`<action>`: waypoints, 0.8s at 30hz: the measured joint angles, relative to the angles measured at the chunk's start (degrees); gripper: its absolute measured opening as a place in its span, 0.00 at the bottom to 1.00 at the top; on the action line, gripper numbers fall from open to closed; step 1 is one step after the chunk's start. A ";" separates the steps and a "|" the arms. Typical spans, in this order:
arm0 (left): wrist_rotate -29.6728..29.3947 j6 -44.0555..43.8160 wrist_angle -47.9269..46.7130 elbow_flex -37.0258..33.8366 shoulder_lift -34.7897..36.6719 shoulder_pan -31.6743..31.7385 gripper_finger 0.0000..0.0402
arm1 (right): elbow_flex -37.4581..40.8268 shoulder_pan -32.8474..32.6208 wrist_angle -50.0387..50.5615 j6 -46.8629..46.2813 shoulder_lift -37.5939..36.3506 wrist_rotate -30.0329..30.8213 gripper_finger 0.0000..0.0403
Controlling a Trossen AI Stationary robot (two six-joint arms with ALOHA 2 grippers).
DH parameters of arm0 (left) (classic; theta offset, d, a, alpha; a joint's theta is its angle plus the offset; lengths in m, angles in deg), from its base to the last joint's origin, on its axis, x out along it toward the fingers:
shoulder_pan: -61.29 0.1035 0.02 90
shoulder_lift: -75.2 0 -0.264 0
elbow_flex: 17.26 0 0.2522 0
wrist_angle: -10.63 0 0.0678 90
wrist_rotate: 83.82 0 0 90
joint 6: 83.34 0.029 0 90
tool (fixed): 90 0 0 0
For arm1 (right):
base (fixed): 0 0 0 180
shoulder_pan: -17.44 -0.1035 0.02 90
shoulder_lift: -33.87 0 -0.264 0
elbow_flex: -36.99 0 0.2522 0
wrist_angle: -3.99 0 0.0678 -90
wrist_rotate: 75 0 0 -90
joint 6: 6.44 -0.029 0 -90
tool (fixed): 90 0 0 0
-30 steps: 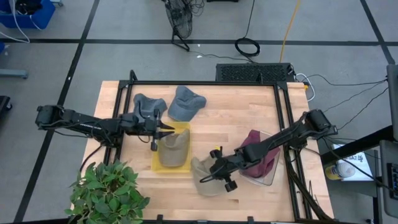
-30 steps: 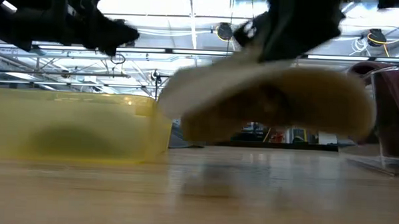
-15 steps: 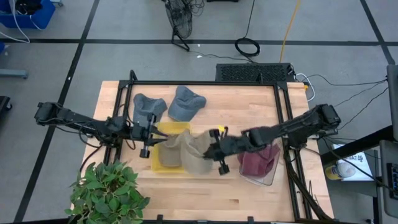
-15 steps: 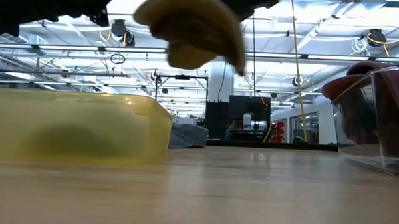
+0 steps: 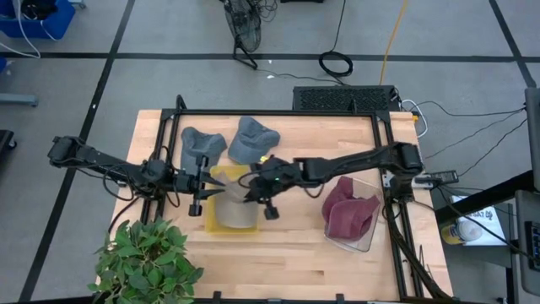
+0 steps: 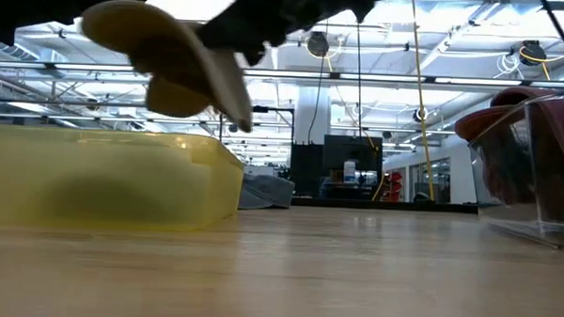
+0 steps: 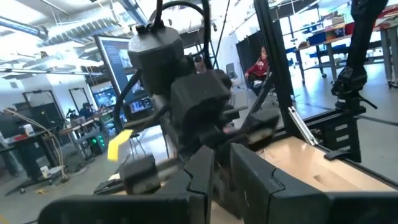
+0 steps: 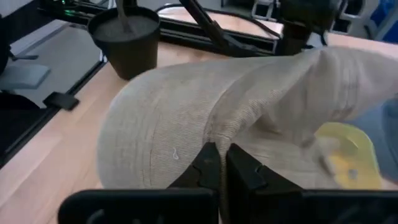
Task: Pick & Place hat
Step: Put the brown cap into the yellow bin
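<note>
The right gripper (image 5: 256, 187) — fingers pinched on the tan hat (image 8: 205, 134) — hangs directly over the yellow bin (image 5: 221, 175), left gripper (image 5: 202, 187) just beside it, fingers slightly open.

A: What lies around the desk (image 5: 337, 143)?

B: Grey floor (image 5: 152, 76) with dark lines, a fan (image 5: 243, 25) at twelve o'clock, a coiled cable (image 5: 336, 62) beside it.

A: And overhead?

B: Ceiling trusses (image 6: 454, 82), bright lights; a seated person (image 7: 257, 65) farther back.

Overhead, table-level and two wrist views
</note>
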 joint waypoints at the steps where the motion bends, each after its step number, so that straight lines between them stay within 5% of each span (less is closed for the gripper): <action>1: 0.02 0.01 0.02 0.00 0.00 -0.08 0.15 | -1.39 0.00 0.08 0.01 1.28 -0.03 0.00; 24: 0.02 0.57 -1.02 0.00 -0.02 -0.11 0.15 | -4.94 2.36 -0.15 -6.04 17.30 -1.36 0.01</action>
